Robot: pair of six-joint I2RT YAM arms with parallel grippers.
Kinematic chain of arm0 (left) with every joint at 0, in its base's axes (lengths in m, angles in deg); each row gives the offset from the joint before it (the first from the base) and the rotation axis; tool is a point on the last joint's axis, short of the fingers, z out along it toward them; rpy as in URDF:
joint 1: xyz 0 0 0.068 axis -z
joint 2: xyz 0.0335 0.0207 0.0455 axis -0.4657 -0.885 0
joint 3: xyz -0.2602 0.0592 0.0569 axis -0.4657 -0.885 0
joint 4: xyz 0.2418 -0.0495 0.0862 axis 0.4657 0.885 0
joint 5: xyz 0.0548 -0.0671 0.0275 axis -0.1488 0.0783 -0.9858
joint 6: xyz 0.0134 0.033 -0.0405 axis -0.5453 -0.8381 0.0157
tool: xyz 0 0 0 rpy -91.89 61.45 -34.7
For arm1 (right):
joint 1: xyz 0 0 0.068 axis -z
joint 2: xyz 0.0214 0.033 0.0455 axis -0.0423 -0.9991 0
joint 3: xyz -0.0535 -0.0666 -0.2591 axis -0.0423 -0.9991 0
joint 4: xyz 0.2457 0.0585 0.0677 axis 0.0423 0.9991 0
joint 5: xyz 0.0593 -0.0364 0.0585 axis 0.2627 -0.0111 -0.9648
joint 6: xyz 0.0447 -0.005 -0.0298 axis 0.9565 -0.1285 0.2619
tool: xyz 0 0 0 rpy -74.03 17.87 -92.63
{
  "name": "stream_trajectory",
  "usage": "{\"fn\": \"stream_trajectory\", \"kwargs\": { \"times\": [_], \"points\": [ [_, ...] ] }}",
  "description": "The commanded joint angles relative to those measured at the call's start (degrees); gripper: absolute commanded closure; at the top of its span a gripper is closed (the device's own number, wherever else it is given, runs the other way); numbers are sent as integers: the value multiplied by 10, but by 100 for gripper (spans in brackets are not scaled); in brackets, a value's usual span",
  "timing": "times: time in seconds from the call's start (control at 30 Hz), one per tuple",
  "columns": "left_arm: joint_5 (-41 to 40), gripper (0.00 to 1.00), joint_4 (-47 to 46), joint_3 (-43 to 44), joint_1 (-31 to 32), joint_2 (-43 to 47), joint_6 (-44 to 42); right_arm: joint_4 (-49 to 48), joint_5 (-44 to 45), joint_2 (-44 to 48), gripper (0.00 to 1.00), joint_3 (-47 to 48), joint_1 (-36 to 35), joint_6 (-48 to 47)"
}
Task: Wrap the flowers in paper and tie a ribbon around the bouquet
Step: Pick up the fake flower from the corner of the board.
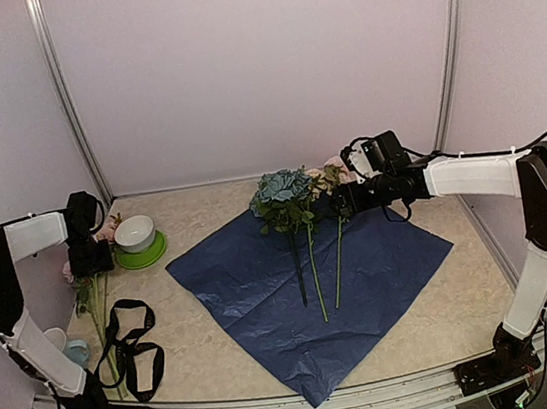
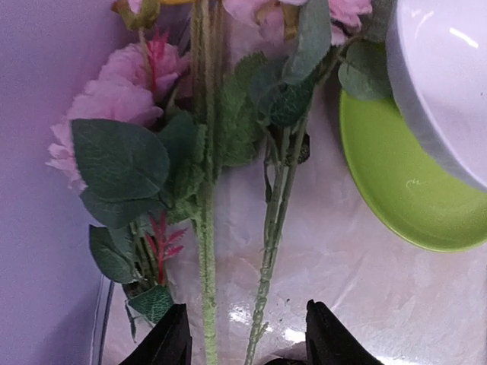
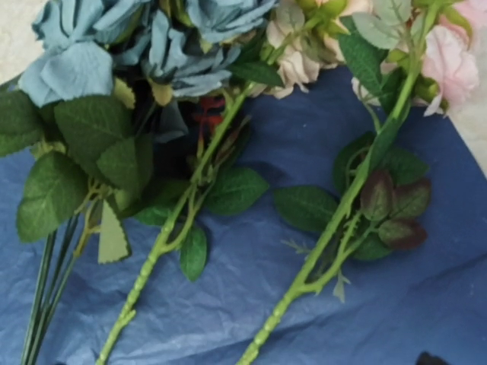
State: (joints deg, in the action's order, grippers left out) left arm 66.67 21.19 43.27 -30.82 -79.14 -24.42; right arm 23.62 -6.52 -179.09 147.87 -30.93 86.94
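The bench (image 1: 449,312) carries the paper (image 1: 265,296) at its middle, spread flat with the navy side up. Three flowers (image 1: 288,198) lie on it, stems toward me and blue-green and pale pink heads at its far edge. My right claw (image 1: 339,200) hovers there with jaws wide, holding nothing. The ribbon (image 1: 131,344) lies looped at the near left. Beyond it my left claw (image 2: 247,338) stands half open astride two pink rose stems (image 2: 205,251), not pinching them, beside the green saucer (image 1: 151,254) and its white bowl (image 1: 136,231).
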Motion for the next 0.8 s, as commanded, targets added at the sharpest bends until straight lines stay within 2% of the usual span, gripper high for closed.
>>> {"fn": "stream_trajectory", "kwargs": {
  "times": [0.0,0.1,0.27,0.53,0.57,0.63,0.67,0.77],
  "points": [
    [34,50,0,-5,-3,-38,-12,-4,0,26,2,-12,-3,-9],
    [61,50,-16,-13,-5,-52,-11,6,10,26,2,-16,-3,-10],
    [27,50,-17,-5,-5,-91,-18,9,21,28,1,-27,-3,-12],
    [-9,72,-34,0,-11,-117,-20,26,29,26,1,-20,-3,-16],
    [-11,77,-34,-1,-13,-119,-21,27,29,27,1,-21,-3,-15],
    [-9,97,-37,-5,-15,-112,-22,29,29,29,1,-20,-3,-16],
    [-7,100,-41,-9,-15,-103,-21,30,30,29,1,-19,-3,-16],
    [-11,100,-54,-17,-15,-59,-17,33,33,33,1,-18,-3,-15]
  ]
}}
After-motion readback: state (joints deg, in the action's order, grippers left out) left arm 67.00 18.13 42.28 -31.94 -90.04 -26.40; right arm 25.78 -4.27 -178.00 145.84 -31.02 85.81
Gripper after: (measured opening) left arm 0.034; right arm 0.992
